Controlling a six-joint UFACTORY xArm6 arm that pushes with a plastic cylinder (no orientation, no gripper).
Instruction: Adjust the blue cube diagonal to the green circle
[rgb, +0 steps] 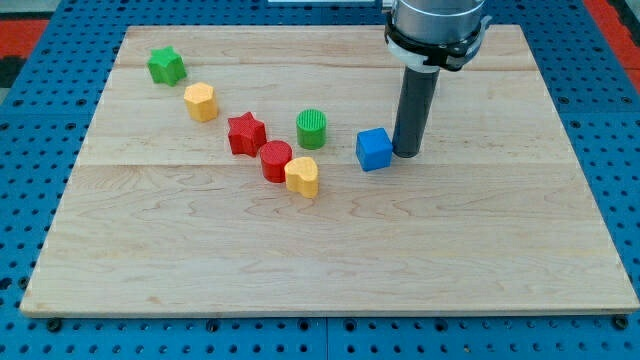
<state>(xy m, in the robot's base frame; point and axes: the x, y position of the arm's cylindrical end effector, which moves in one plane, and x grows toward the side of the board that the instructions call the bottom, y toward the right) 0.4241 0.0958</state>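
The blue cube sits on the wooden board near the middle, to the right of and slightly below the green circle. My tip rests on the board just to the right of the blue cube, touching or almost touching its right side. The rod rises to the arm at the view's top.
A red star, a red cylinder and a yellow heart-like block form a diagonal line left of the green circle. A yellow block and a green star lie at the upper left.
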